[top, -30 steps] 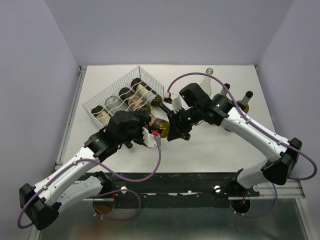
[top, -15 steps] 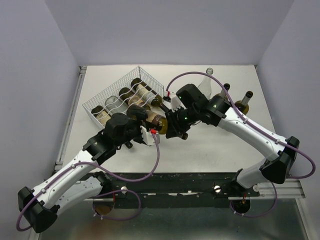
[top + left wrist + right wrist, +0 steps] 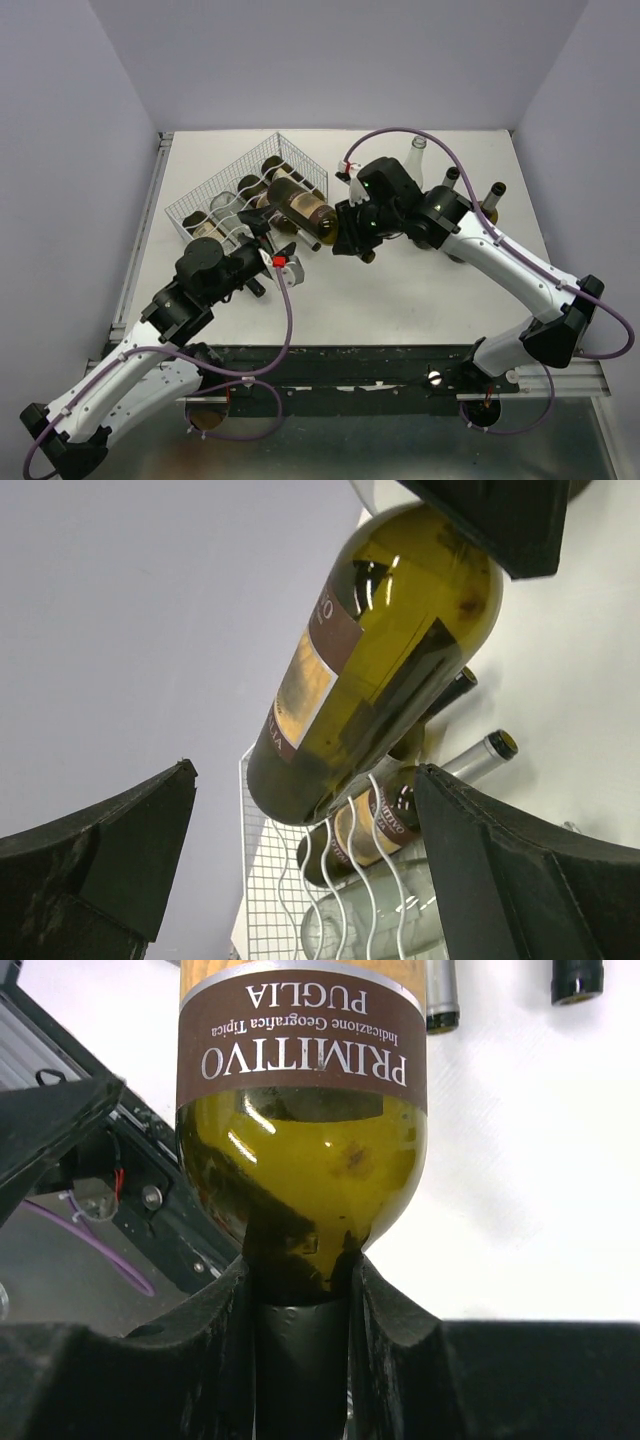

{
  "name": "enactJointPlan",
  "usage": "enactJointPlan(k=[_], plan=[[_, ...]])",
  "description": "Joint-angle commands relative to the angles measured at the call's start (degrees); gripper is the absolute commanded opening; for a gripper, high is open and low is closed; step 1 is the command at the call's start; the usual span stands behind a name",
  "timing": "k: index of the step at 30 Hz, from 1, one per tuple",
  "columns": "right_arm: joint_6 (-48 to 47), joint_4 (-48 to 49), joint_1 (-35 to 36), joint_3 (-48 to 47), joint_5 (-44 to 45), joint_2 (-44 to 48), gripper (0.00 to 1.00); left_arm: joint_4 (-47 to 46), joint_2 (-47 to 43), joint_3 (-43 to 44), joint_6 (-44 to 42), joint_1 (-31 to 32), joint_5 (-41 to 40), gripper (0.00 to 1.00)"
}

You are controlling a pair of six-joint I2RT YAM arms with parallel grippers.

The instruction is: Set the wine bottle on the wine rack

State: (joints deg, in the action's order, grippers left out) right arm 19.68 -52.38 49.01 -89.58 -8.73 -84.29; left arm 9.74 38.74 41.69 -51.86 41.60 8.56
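Wine bottle [image 3: 300,1175] has a brown label [image 3: 302,1055] reading PRIMITIVO, Indicazione Geografica Tipica, PUGLIA. Shows upside down in the right wrist view.

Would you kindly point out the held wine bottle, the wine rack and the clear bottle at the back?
wine bottle [image 3: 303,208]: top view, labelled body.
wine rack [image 3: 222,172]: top view, far rim.
clear bottle [image 3: 417,150]: top view, neck.

Olive-green wine bottle [image 3: 300,1175], brown label [image 3: 300,1055] (white lettering, tan band above); white wire-mesh wine rack [image 3: 213,182].

The top camera looks down from behind. Both wrist cameras look closely between their jaws at one olive-green glass bottle [image 3: 380,650] [image 3: 300,1175].
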Motion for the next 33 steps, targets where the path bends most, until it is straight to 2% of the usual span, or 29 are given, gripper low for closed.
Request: enactJointPlan(k=[1, 8, 14, 18, 25, 33], plan=[[0.1, 10.9, 0.0, -2.2, -1.3, 1.5, 0.01, -5.6, -5.2, 3.6, 12.0, 0.1, -4.0, 0.99], [1.8, 22.8, 2.7, -1.8, -2.4, -4.2, 0.01, -7.4, -12.8, 10.0, 26.0, 0.1, -12.6, 0.99], [3.1, 31.7, 7.9, -5.9, 1.9, -13.2, 0.01, 3.5, -15.8, 18.6, 34.9, 0.0, -13.7, 0.99], [5.0, 36.8, 10.6, -9.2, 5.3, -19.8, 0.01, 8.5, -17.2, 21.2, 38.9, 0.0, -15.5, 0.99], [7.5, 43.1, 14.4, -14.7, 8.5, -29.6, 0.01, 11.4, -20.9, 20.5, 42.9, 0.0, -17.7, 0.99], [9.8, 46.4, 15.5, -16.3, 13.5, -34.4, 0.01, 16.1, -22.1, 22.7, 47.2, 0.0, -22.9, 0.99]])
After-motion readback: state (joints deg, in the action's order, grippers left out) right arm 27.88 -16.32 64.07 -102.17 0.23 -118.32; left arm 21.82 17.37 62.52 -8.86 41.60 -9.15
